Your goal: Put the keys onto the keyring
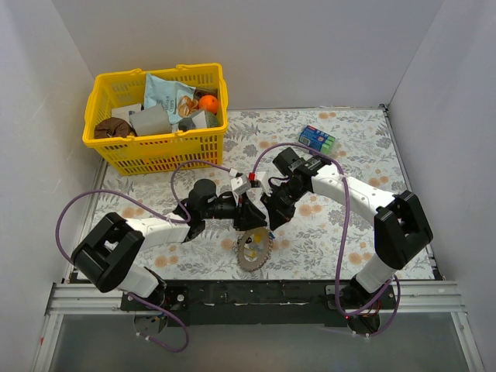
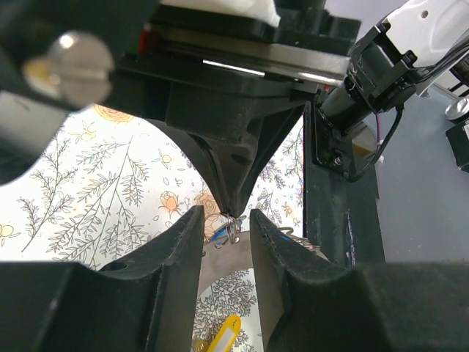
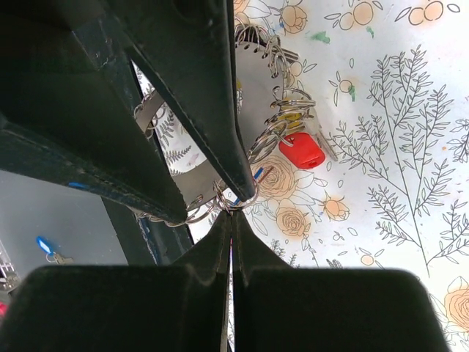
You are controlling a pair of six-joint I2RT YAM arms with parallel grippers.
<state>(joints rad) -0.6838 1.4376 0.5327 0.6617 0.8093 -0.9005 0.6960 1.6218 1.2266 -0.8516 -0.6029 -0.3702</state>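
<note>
The keyring (image 1: 253, 252) is a large ridged metal hoop hanging over the table's front middle. My left gripper (image 1: 249, 215) grips its upper part; in the left wrist view the grey hoop band (image 2: 223, 258) shows in part of the gap between my left fingers (image 2: 183, 253). My right gripper (image 1: 273, 218) meets it from the right. In the right wrist view it (image 3: 231, 213) is shut on a small wire ring with a blue key (image 3: 253, 176) at the hoop's edge (image 3: 256, 81). A red key (image 3: 302, 150) and a yellow key (image 2: 223, 334) hang from the hoop.
A yellow basket (image 1: 159, 116) full of items stands at the back left. A blue-green packet (image 1: 318, 139) lies at the back right. White walls close in both sides. A small blue tag (image 3: 45, 246) lies on the grey surface beyond the table's edge.
</note>
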